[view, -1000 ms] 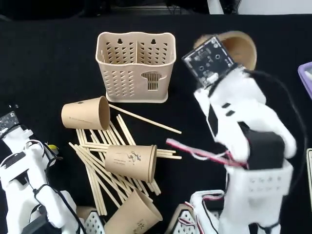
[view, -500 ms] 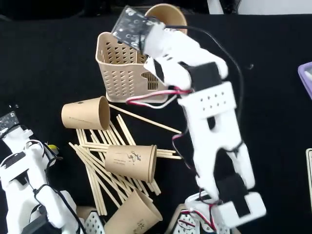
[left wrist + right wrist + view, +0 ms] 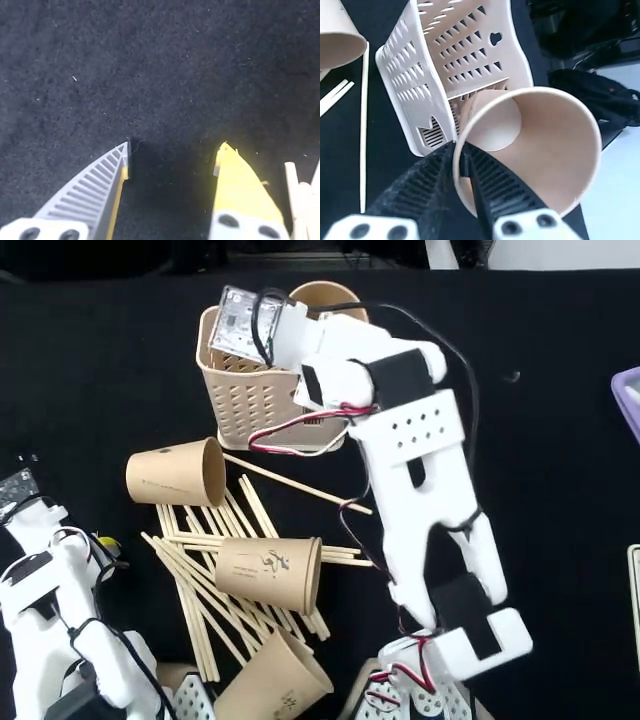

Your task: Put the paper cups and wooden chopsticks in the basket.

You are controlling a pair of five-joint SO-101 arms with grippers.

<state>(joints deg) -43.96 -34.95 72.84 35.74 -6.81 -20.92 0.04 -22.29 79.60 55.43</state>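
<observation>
**Step in hand (judged):** placing one cup into the basket.

**Tool state:**
- The right gripper (image 3: 460,151) is clamped on the rim of a paper cup (image 3: 535,145), with one finger inside the mouth and one outside.
- The left gripper (image 3: 173,146) is spread wide and holds nothing. It rests on the black cloth (image 3: 150,60), beside some stick ends.

**Where things are (high view):**
- The basket (image 3: 245,400) sits toward 11 o'clock on the table.
- The held cup is at the basket's far rim, at about 1 o'clock of it. It is tilted, with its base pointing into the basket and its mouth facing away.
- It cannot be told whether the cup touches the basket wall.
- Three cups (image 3: 268,575) lie on their sides toward 7 o'clock, among the scattered wooden chopsticks (image 3: 200,590).

**Doing it well (judgement):**
- The grip is on one wall of the rim only, so the cup may pivot.
- The base should go down inside one compartment, clear of the divider and rim, before the jaws part.
- The approach should be from above rather than sideways, since the light basket could be shoved or tipped.

**Pose:**
- The right arm (image 3: 420,490) rises from its base at 6 o'clock and stretches far toward 11 o'clock.
- Its wrist is folded over the basket opening.
- The left arm is low at 8 o'clock.
</observation>
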